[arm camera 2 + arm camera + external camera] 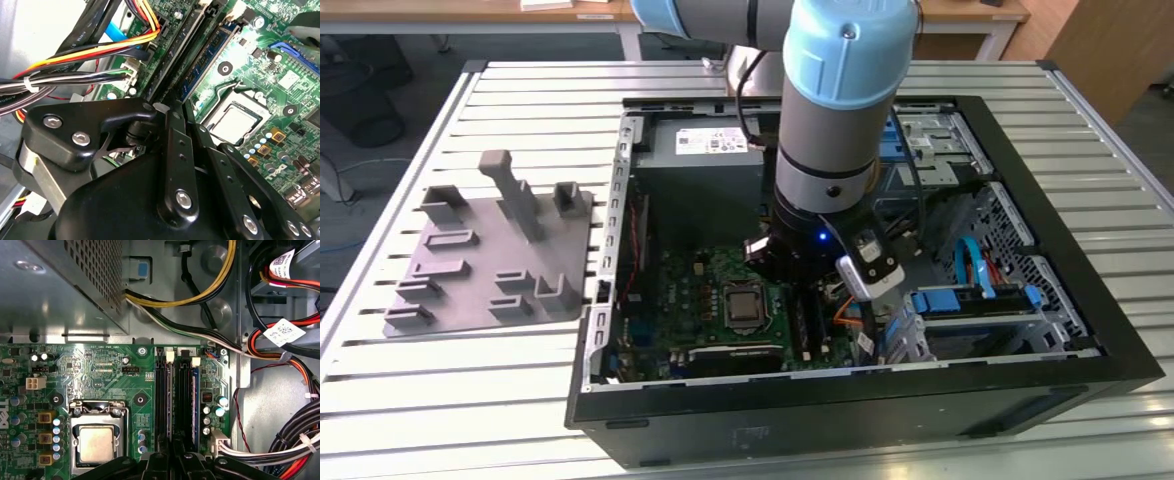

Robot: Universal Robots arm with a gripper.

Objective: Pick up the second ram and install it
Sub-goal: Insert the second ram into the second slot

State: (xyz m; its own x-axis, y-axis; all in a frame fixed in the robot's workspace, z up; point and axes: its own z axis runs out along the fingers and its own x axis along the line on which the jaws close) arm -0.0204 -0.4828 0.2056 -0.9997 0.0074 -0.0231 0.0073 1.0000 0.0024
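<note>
One blue RAM stick seated in a motherboard slot; two black slots beside it. Gripper low over slots. Finger spread: nearly closed.

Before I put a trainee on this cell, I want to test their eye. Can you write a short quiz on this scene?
1. True or false: the thin blue circuit-board strip lies flat on the slatted metal table.
2. Where is the gripper? A) over the table; B) inside the open black computer case, low over the green motherboard; C) raised high outside the case.
3. What stands on the table to the exterior view's left of the case?
Key: 1 false, it stands on edge on the motherboard beside the long black slots; 2 B; 3 a grey moulded fixture tray.
</note>
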